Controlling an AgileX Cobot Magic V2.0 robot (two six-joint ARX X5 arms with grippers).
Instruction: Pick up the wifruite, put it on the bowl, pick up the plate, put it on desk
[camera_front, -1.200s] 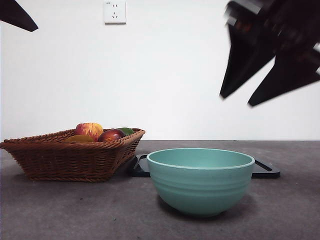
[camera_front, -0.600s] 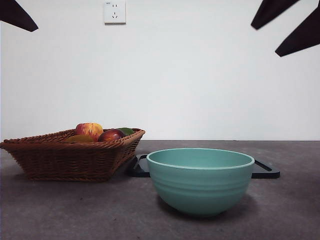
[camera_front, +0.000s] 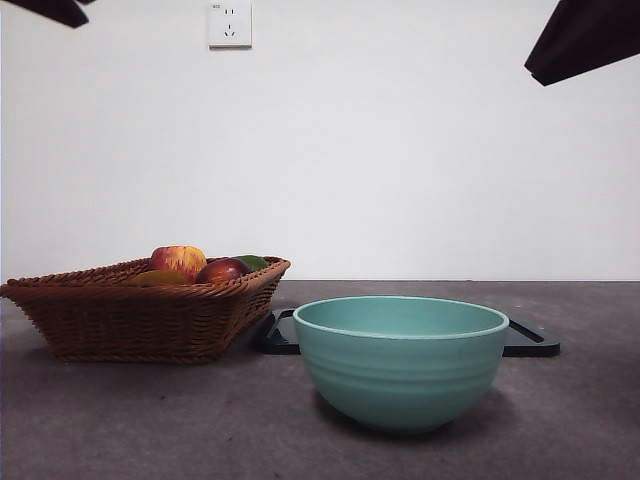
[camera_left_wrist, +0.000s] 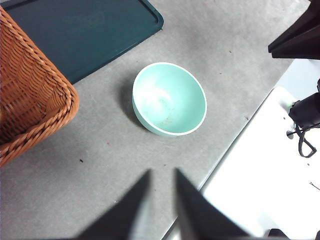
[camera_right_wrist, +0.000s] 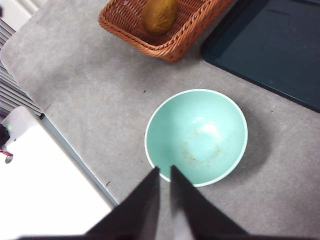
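Left claw (camera_left_wrist: 161, 200) is high up, w/ jaws nearly together, holding nothing. Brown-orange oval wifruite (camera_right_wrist: 159, 15) lies in woven wicker basket (camera_front: 150, 310). Mint-teal ceramic bowl (camera_front: 401, 360) stands on grey surface (camera_front: 150, 420). Right claw (camera_right_wrist: 164, 195) is raised to the right of bowl, jaws nearly together, empty.

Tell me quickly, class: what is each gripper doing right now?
Left gripper: jaws nearly together, holding nothing, high above the desk.
Right gripper: jaws nearly together, holding nothing, high up to the right of the bowl.
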